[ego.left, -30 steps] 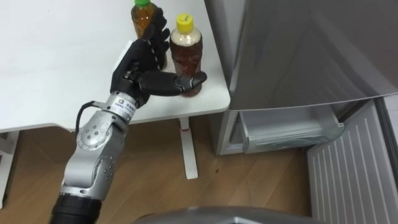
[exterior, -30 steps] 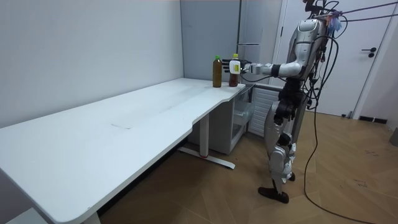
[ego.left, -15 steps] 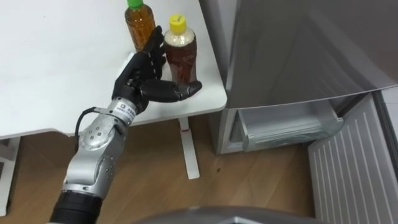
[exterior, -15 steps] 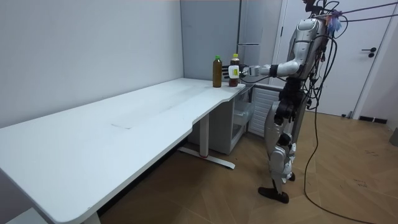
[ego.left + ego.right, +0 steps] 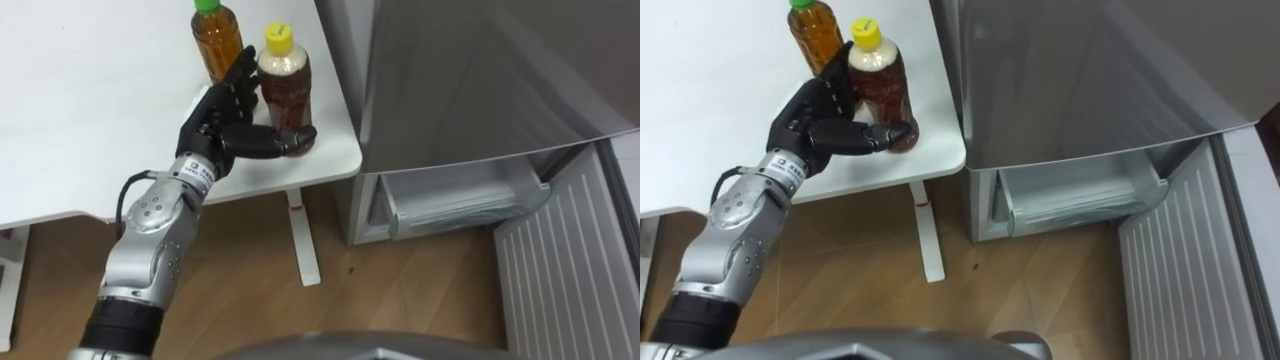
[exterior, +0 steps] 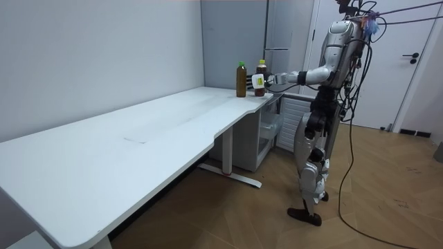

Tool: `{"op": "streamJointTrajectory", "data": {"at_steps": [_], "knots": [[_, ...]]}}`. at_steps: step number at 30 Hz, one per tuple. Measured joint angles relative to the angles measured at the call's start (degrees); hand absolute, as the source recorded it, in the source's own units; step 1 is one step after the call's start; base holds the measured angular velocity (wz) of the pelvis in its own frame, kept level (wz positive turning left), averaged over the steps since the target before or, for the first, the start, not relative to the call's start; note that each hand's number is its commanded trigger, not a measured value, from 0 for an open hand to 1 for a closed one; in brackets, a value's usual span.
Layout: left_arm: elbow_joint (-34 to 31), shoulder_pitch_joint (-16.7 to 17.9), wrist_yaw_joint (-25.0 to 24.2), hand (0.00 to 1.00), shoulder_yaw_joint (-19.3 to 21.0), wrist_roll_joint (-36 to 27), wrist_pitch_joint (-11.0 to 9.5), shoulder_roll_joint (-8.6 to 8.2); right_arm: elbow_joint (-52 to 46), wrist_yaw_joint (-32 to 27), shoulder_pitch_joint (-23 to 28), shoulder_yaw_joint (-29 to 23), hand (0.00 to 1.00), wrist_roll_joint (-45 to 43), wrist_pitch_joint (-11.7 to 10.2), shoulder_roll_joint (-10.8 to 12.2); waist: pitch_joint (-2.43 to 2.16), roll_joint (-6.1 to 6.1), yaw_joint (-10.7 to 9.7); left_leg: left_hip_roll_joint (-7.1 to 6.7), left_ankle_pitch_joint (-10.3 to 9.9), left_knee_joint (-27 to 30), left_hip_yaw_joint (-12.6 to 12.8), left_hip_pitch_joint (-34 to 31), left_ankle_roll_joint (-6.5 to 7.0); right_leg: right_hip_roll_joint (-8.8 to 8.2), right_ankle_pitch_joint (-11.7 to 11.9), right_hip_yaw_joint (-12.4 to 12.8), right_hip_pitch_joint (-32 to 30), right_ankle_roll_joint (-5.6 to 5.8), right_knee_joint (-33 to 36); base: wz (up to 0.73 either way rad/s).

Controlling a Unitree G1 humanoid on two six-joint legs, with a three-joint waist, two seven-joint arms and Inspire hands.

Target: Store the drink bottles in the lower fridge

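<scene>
Stands upright on both feet, torso straight. Reaches out to the left side with the left arm, raised to about chest height and stretched nearly level in the room view. Shows, from the head, a silver forearm rising from the lower left, elbow low, wrist nearly straight. Holds the black left hand [image 5: 228, 120] on its edge, palm turned to the right. Curls the thumb [image 5: 275, 138] across the near side of a bottle [image 5: 283, 85], low down. Lays the fingers [image 5: 236, 88] up along its far left side, close together and lightly bent, the open hand set around it without gripping.
</scene>
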Motion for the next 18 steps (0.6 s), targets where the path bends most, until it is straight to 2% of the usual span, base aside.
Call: {"op": "streamJointTrajectory", "data": {"at_steps": [15, 16, 18], "knots": [[0.2, -0.5, 0.3, 0.0, 0.4, 0.0, 0.0, 0.45, 0.0, -0.1, 0.2, 0.0, 0.0, -0.2, 0.0, 0.1, 0.06, 0.06, -0.4, 0.4, 0.0, -0.4, 0.5, -0.1, -0.04, 0.48, 0.2, 0.8, -0.5, -0.2, -0.1, -0.02], [0.2, -0.5, 0.3, 0.51, 0.4, 0.0, 0.0, 0.45, 0.0, -0.1, 0.2, 0.0, 0.0, -0.2, 0.0, 0.1, 0.06, 0.06, -0.5, 0.4, 0.0, -0.4, 0.5, -0.1, -0.04, 0.48, 0.2, 0.8, -0.5, -0.2, -0.1, 0.0], [0.3, -0.5, 0.5, 0.7, 0.4, 0.0, 0.0, 0.45, 0.0, -0.1, 0.1, 0.0, 0.0, -0.3, 0.0, 0.1, 0.05, 0.04, -0.7, 0.4, 0.0, -0.4, 0.5, -0.1, -0.04, 0.48, 0.2, 0.8, -0.4, -0.2, -0.1, 0.0]]}}
